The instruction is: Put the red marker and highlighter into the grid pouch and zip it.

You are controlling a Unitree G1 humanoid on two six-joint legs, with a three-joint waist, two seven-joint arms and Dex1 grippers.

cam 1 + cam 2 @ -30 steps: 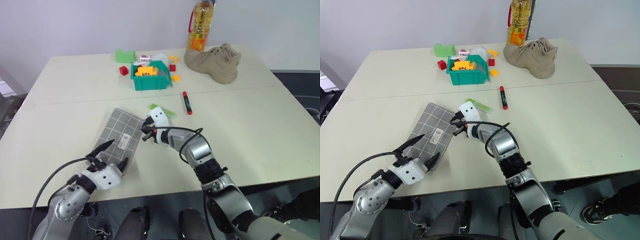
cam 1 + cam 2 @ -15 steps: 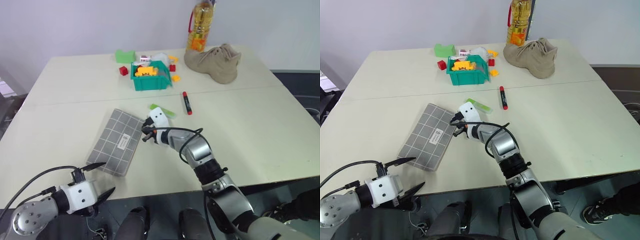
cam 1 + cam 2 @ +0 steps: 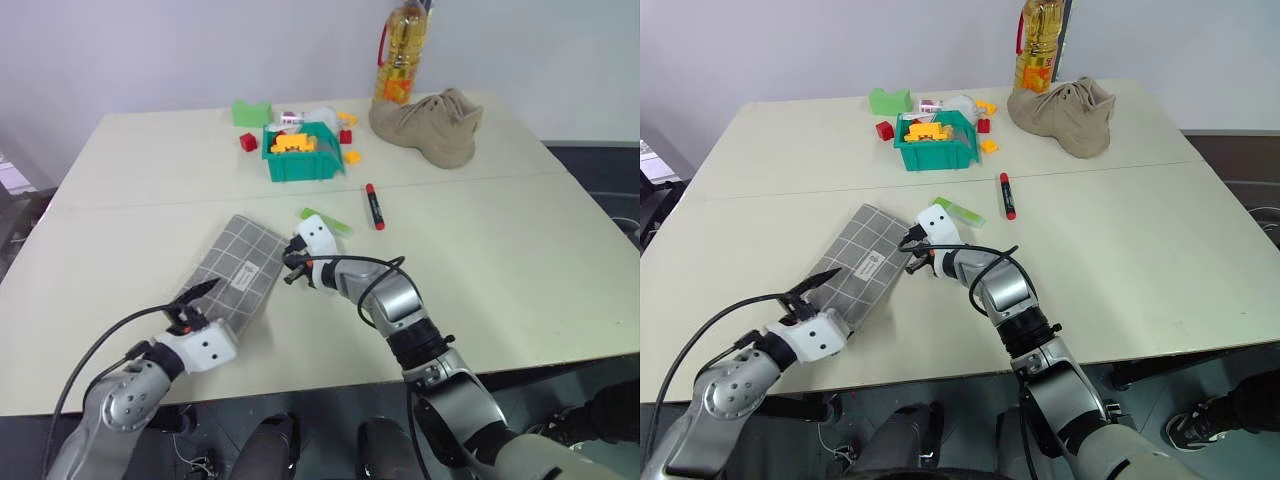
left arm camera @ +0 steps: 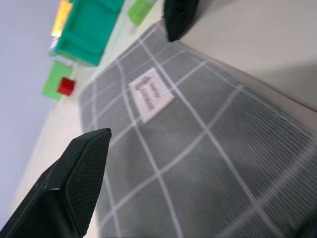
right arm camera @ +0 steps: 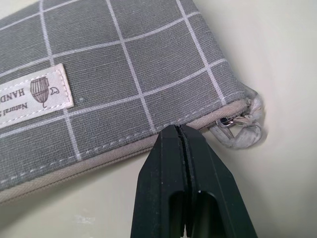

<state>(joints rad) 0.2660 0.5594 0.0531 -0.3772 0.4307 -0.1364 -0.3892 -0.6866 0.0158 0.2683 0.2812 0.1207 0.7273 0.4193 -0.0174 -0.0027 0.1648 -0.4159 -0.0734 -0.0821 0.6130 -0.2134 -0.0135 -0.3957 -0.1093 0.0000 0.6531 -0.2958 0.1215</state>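
You have the grid pouch (image 3: 232,270) lying flat on the table (image 3: 520,250), at about 8 o'clock from the table's centre, label up; its zipper edge faces the right gripper (image 5: 181,136). That gripper's fingers are pressed together with nothing between them, tips just at the zipper edge near the pull (image 5: 241,130); whether they touch the fabric you cannot tell. Your left gripper (image 3: 192,305) sits at the pouch's 7 o'clock corner, fingers spread wide and released, one finger (image 4: 81,171) above the fabric; no grasp visible. The highlighter (image 3: 325,220) lies at 1 o'clock from the pouch, just beyond the right gripper's white housing; the red marker (image 3: 374,205) lies near it, at 2 o'clock from it, apart. Green bin (image 3: 300,160) of blocks at 12 o'clock; a cap (image 3: 430,125) and bottle (image 3: 402,50) at 1 o'clock.
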